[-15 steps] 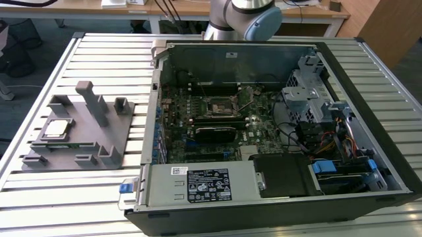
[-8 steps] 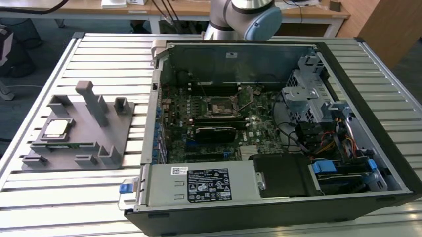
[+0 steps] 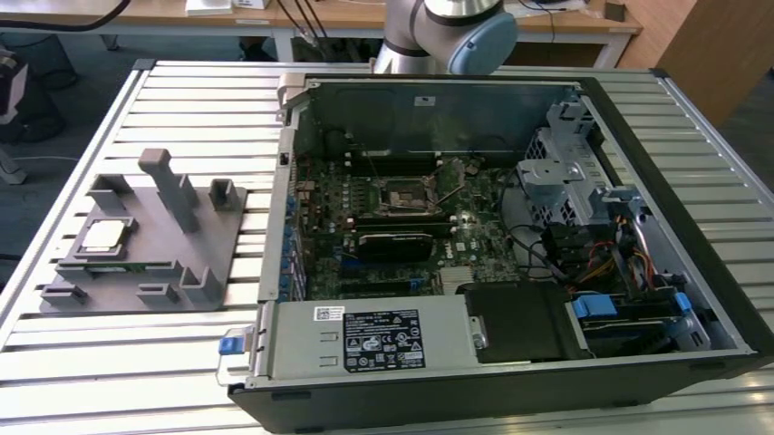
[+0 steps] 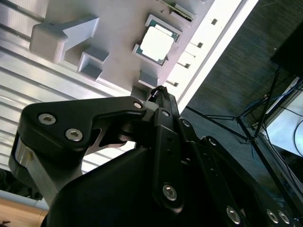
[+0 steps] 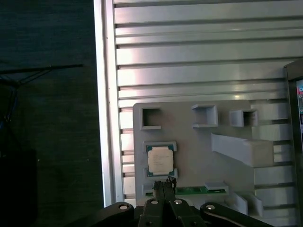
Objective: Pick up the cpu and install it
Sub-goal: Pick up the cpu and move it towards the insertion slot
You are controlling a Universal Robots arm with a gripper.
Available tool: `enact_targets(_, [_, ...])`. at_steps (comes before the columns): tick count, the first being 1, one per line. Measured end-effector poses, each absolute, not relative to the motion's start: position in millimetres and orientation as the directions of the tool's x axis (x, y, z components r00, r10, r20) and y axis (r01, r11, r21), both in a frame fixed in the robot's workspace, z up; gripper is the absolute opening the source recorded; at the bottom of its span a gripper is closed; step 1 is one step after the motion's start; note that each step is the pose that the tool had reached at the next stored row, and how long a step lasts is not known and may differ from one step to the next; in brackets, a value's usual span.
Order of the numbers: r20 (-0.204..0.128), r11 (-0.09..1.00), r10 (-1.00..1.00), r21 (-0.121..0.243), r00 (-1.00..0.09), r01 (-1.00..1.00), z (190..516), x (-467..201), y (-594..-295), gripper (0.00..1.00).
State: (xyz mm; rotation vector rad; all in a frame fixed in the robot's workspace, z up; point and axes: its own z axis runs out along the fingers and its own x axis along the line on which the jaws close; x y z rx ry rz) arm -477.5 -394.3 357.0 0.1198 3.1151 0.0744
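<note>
Spanning the whole scene, the slatted metal table (image 3: 194, 100) carries the open computer case (image 3: 436, 113), laid on its side so the black socket (image 3: 403, 194) on its board faces up, likely to receive the chip. On the exterior view's left, close beside the case, the grey fixture (image 3: 224, 234) seats the cpu (image 3: 103, 236) flat in a shallow recess, shiny top up for pickup. In both wrist views the jaws look pressed together and empty, hanging near the cpu, seemingly short of touching it.
</note>
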Motion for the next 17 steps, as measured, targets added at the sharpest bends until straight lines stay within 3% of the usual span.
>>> enact_targets(8, [-0.021,0.996,0.077,0.049,-0.997,0.076,353.5,-477.6,-394.6,0.11])
enact_targets(13, [-0.021,0.996,0.077,0.049,-0.997,0.076,349.2,-477.6,-396.6,0.35])
enact_targets(17, [-0.021,0.996,0.072,0.049,-0.997,0.071,344.8,-477.5,-398.9,0.47])
